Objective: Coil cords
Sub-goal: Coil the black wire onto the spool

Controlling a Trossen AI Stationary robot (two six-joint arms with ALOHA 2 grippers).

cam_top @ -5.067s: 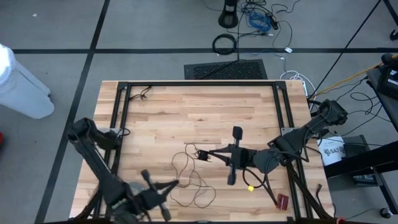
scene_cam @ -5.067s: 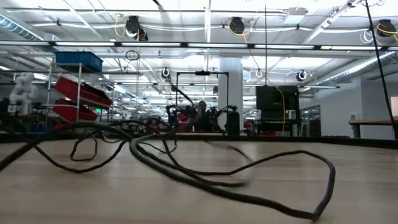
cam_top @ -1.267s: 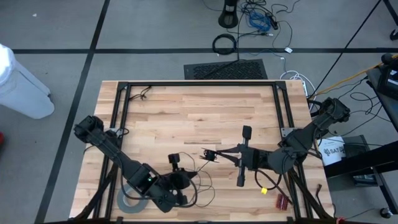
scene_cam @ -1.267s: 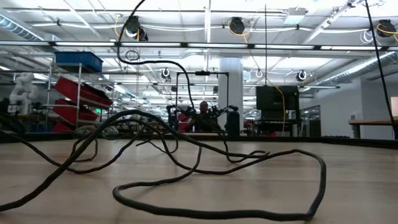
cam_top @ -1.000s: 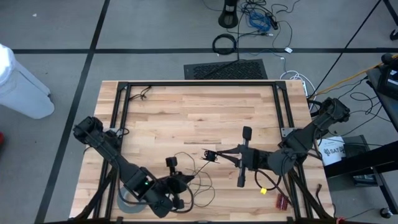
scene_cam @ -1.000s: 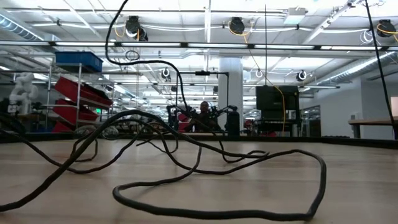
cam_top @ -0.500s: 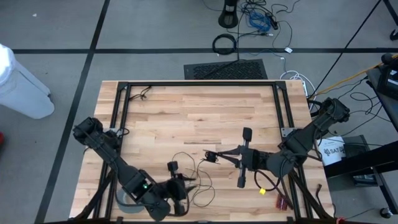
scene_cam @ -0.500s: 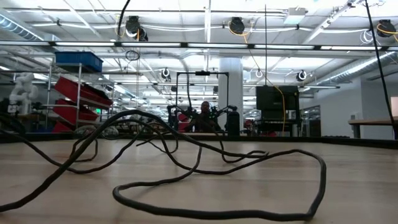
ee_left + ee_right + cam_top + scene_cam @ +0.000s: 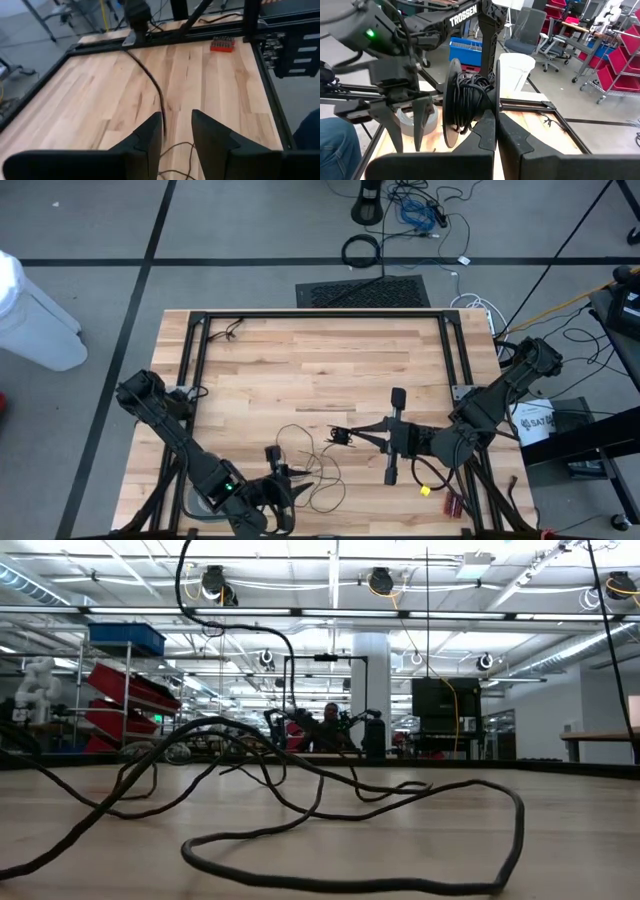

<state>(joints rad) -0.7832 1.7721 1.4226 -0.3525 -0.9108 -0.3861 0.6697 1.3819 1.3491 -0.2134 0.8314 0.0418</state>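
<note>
The cord is a thin dark wire wound on a small black disc. The rest of the wire lies in loose loops on the wooden table near its near edge, and these loops fill the low view. My right gripper is shut on the disc above the table's middle. My left gripper stands open near the near edge. A raised strand runs from the disc down between its fingers. I cannot tell whether the strand touches them. My right gripper holds the disc by the lower rim of one of its round side plates, pinched between the two fingers. The fingers lie about level and come from the table's right. The disc stands on edge, lifted clear of the table, with wire wound around its middle.
A grey tape roll lies under my left arm at the near left corner. A small red box and a yellow piece lie near the near right corner. A black frame rims the table.
My left gripper has drawn back a little toward the table's near edge and turned. Its fingers, together a second ago, now stand apart, letting go of the strand. The loops on the table have kept their shape.
</note>
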